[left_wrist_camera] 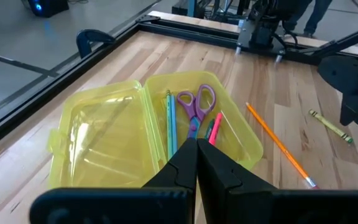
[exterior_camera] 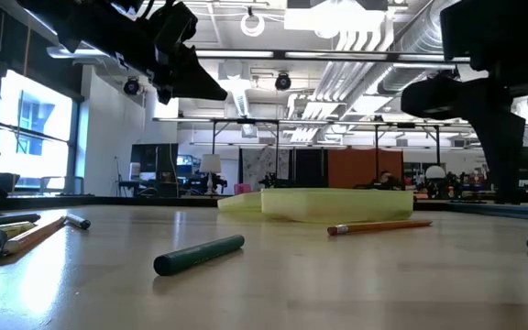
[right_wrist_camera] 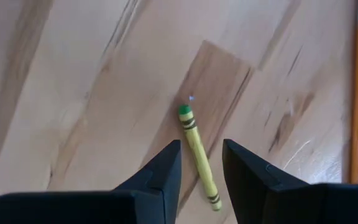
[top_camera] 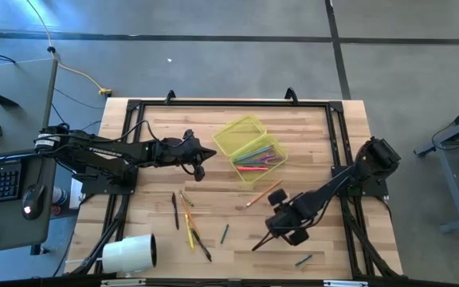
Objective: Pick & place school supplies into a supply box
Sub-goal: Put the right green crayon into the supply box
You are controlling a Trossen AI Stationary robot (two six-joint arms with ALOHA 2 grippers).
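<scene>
Here we see the right claw [right_wrist_camera: 201,163] open right over a yellow crayon [right_wrist_camera: 198,155] lying between its fingers, the left claw [left_wrist_camera: 197,167] shut and empty just short of the yellow box [left_wrist_camera: 104,134].

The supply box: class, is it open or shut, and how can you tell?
Open. The supply box has its lid folded flat beside it, and the purple-handled scissors and pens inside show.

From above, the right gripper [top_camera: 287,226] covers whatever lies on the bench [top_camera: 158,127] beneath it, so the yellow crayon [right_wrist_camera: 199,154] cannot be seen there. Inside the supply box [left_wrist_camera: 104,134], the left gripper [left_wrist_camera: 197,163] hides the near ends of the scissors [left_wrist_camera: 195,107] and pens. The orange pencil [right_wrist_camera: 357,93] runs off the frame's edge.
</scene>
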